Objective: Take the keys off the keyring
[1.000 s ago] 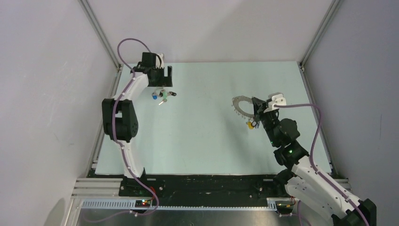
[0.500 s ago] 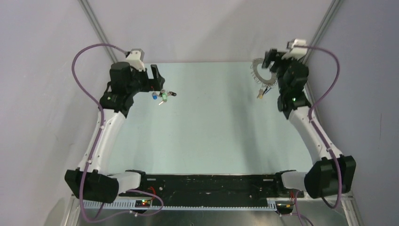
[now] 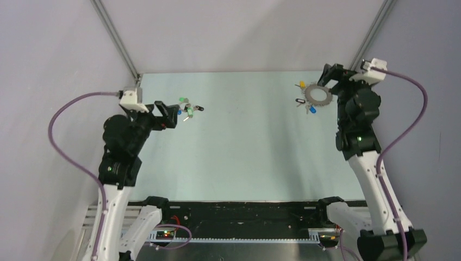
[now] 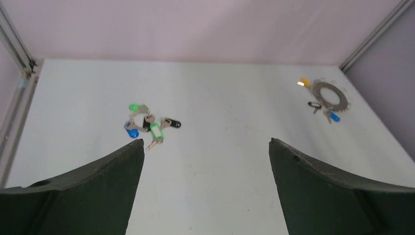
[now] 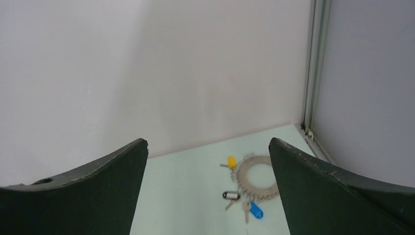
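The grey keyring point(image 3: 318, 95) lies flat on the table's far right corner, with a yellow-tagged key point(image 3: 302, 84), a black-tagged key point(image 3: 299, 101) and a blue-tagged key point(image 3: 312, 110) on its rim. My right gripper point(image 3: 337, 76) hangs open high above and to the right of it, holding nothing. In the right wrist view the keyring point(image 5: 257, 177) shows between the fingers, far below. Several loose keys point(image 3: 187, 109) with green, blue and black tags lie in a pile at far left. My left gripper point(image 3: 168, 113) is open beside them, empty. In the left wrist view the pile point(image 4: 149, 126) lies ahead of that gripper point(image 4: 205, 142).
The pale green table point(image 3: 244, 152) is walled by grey panels with aluminium posts at the back corners point(image 3: 136, 76). Both arms stand along the table's side edges, purple cables looping outward.
My right gripper carried the keyring from mid-right to the far right corner, opened and let it go; it now lies flat. My left arm drew back from over the loose keys.
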`<state>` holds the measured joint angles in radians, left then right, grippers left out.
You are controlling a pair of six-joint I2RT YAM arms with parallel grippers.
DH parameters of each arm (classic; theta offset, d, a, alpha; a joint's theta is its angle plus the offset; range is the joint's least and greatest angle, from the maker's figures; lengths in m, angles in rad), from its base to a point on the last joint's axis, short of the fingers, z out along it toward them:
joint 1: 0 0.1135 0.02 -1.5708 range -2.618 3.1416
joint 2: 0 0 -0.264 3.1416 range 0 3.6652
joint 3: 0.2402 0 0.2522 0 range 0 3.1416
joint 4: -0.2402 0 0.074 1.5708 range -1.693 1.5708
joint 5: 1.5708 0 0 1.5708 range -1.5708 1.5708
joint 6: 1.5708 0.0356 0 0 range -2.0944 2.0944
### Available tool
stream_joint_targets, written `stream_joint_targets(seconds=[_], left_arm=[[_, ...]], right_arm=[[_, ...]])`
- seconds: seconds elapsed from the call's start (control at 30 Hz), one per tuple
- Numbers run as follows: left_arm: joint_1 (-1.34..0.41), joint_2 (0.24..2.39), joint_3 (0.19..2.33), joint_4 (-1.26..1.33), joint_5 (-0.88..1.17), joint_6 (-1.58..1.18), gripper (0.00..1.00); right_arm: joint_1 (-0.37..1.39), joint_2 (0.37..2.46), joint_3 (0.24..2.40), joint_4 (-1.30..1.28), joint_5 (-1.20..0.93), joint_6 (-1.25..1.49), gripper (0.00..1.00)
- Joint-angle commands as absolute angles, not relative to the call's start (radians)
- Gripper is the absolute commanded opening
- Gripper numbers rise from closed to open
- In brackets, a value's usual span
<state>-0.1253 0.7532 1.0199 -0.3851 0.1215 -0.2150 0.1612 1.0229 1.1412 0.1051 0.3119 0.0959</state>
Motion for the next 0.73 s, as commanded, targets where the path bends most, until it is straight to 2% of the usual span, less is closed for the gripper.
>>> stream_joint_targets(seconds=[0.0, 0.17, 0.3, 0.47, 0.7], left_arm=[[-0.132, 0.698, 0.963, -0.307, 0.091, -0.254, 1.0], [-0.132, 0.669, 0.941, -0.301, 0.156, -0.267, 1.0], [-0.132, 0.642, 0.93, -0.292, 0.182, -0.272, 1.0], [-0.129, 0.654, 0.918, -0.269, 0.237, -0.292, 1.0], [-0.126, 0.656, 0.926, -0.269, 0.261, -0.283, 1.0]], right_arm=[[0.16, 0.868, 1.042, 0.054, 0.289, 0.14, 0.99], [0.159, 0.681, 0.908, 0.045, 0.305, 0.121, 0.99], [0.157, 0.6, 0.889, -0.013, 0.308, 0.11, 1.0], [0.158, 0.545, 0.879, -0.065, 0.186, 0.086, 0.99], [0.158, 0.518, 0.88, -0.1, 0.174, 0.093, 0.99]])
